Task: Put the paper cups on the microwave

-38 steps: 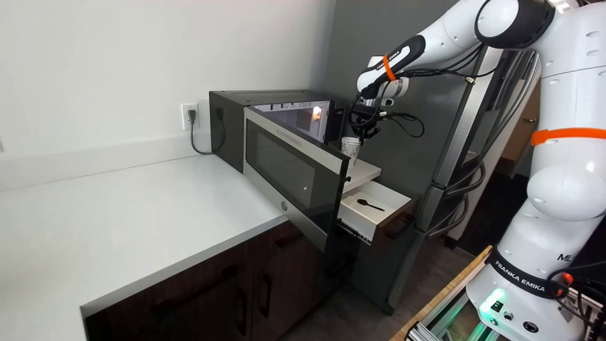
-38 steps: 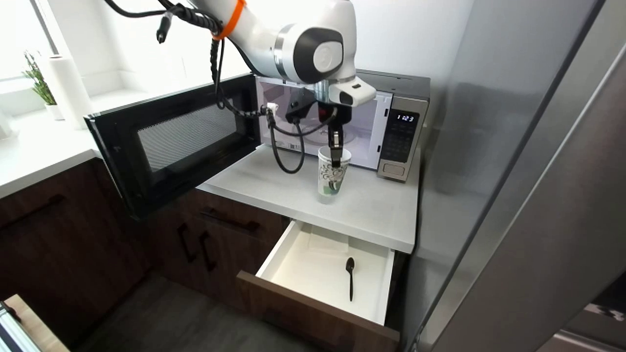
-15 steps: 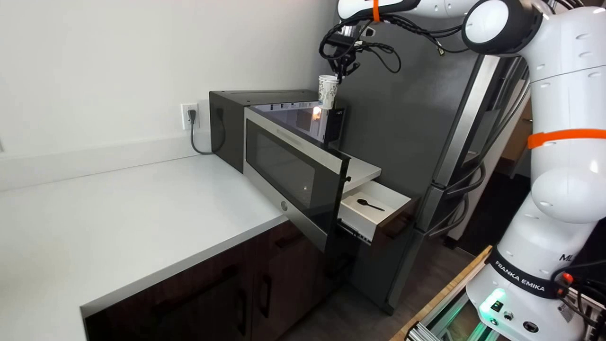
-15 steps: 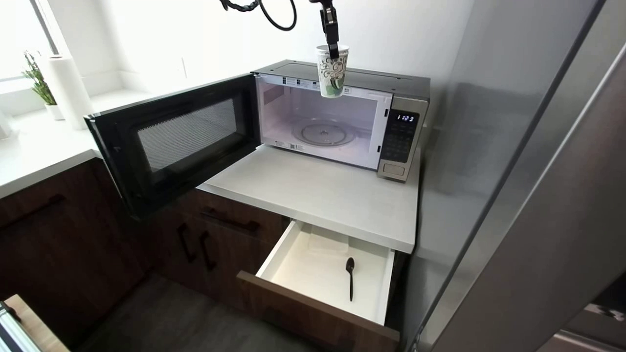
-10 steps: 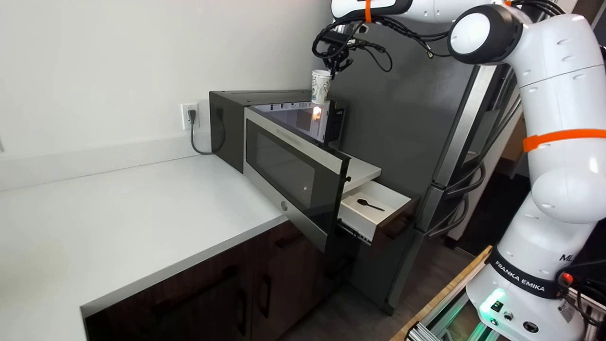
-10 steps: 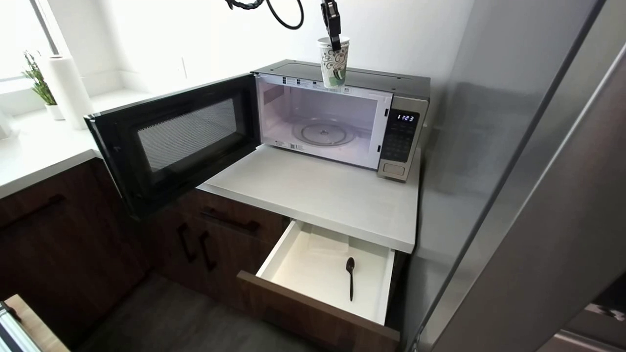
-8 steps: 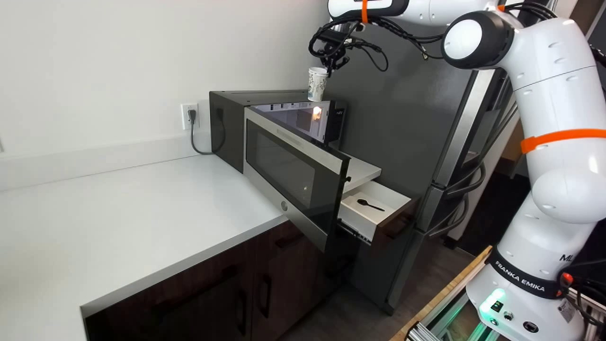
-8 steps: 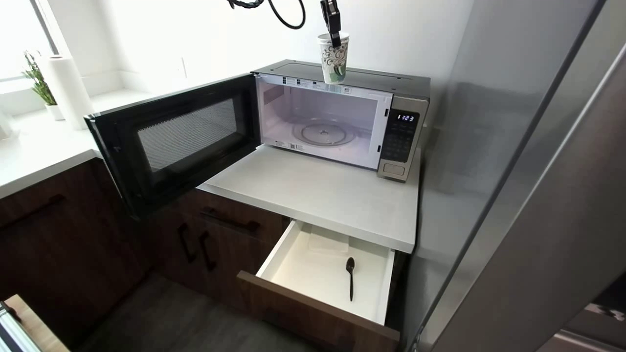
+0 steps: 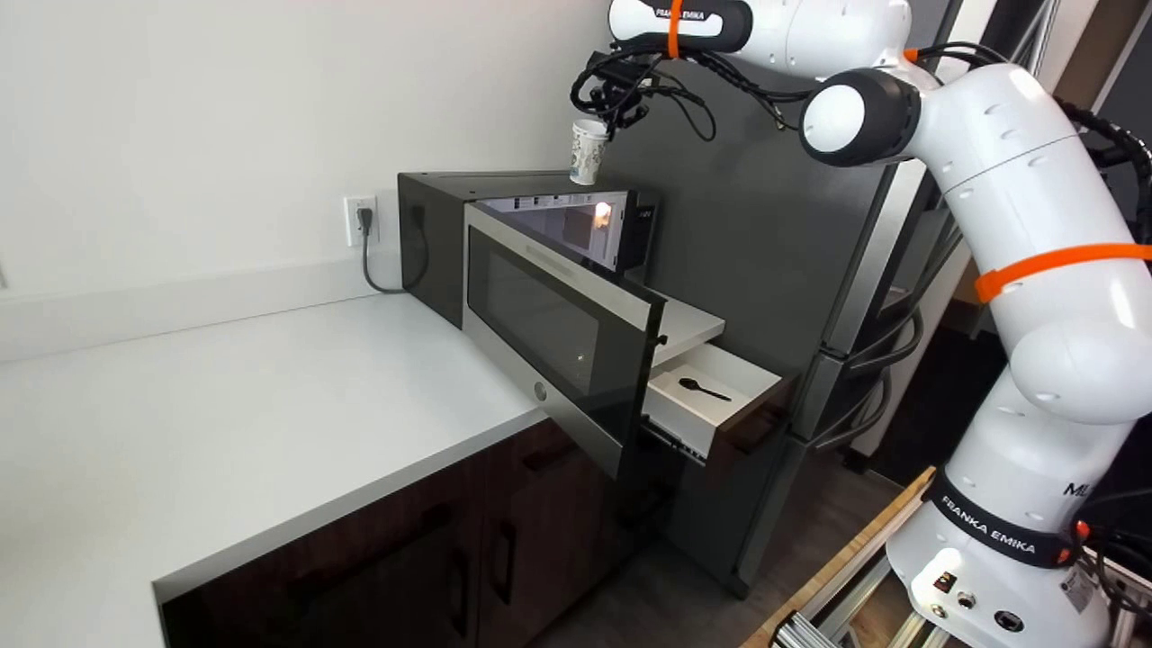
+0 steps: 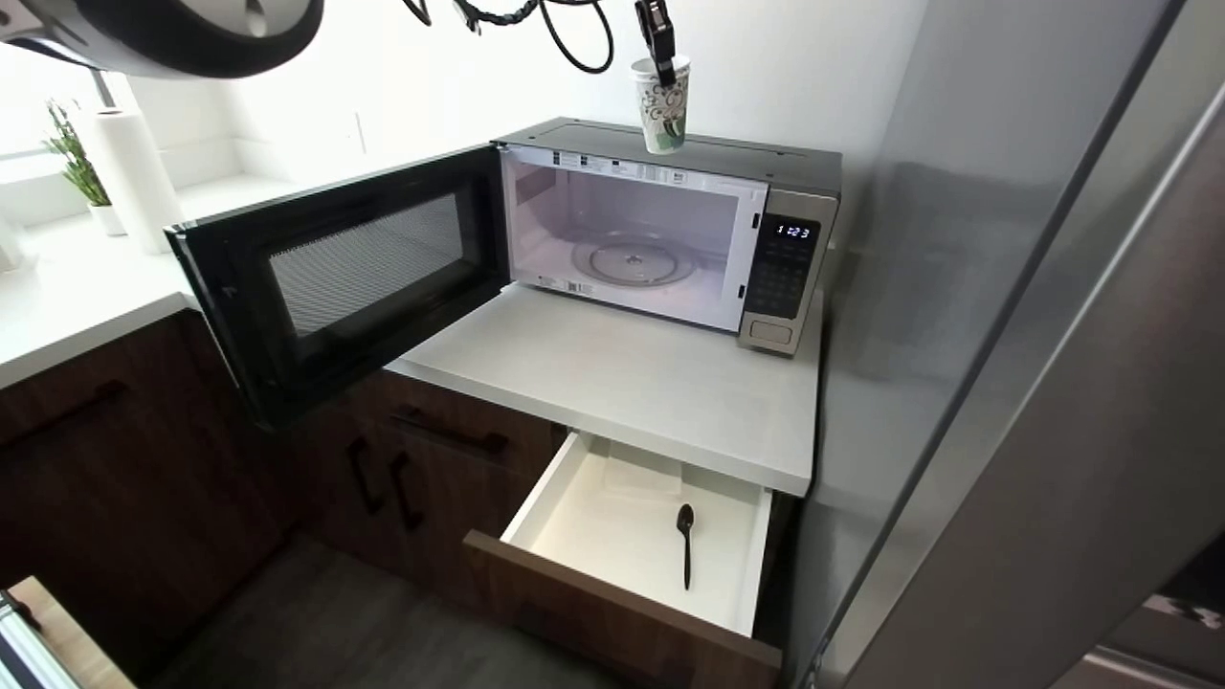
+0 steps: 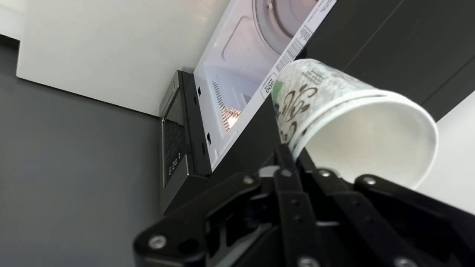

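1. Up over the front part of the microwave (image 10: 766, 163), the paper cups (image 10: 662, 107) hang in the air, close to upright with a slight lean. Looks like two nested, going by the doubled rim in the wrist view. I'd call this the carry, nearly at the set-down; can't tell how big the gap underneath is.

2. The gripper (image 11: 295, 154) is pinching them by the wall at the rim, looks like one half in the cup and the other outside.

3. Handling: paper, so I'd expect next to no weight and soft sides that crease if you squeeze hard. Rim's the stiffest bit, so imo that's the right spot. One-sided hold though, so they could swing or tip if let go too high. Also make sure both walls are caught, or one might slip out.

4. Changes: 2.5 s ago they were way down by the counter (image 10: 622, 373) in front. Even since half a second ago they're a touch higher. Door (image 10: 354, 268), drawer (image 10: 603, 536) and spoon (image 10: 686, 545) haven't budged.
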Tool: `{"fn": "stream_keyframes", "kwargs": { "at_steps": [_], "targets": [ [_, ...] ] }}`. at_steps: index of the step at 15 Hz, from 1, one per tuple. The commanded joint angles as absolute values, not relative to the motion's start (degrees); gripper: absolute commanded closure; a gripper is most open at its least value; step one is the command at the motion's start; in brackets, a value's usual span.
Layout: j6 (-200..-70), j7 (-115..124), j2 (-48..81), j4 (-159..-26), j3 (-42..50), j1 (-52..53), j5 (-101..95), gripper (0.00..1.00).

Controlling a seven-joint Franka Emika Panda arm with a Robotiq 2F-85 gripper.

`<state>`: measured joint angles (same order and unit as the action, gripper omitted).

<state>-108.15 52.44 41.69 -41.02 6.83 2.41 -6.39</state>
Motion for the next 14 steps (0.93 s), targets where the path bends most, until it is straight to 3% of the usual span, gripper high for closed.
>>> {"fn": "stream_keyframes", "kwargs": {
  "at_steps": [1, 14],
  "targets": [
    [-109.2, 52.5, 47.4, -33.5, 6.2, 1.4, -5.1, 0.99],
    [-114.5, 53.4, 52.0, -29.7, 5.9, 0.5, -4.0, 0.99]
  ]
}}
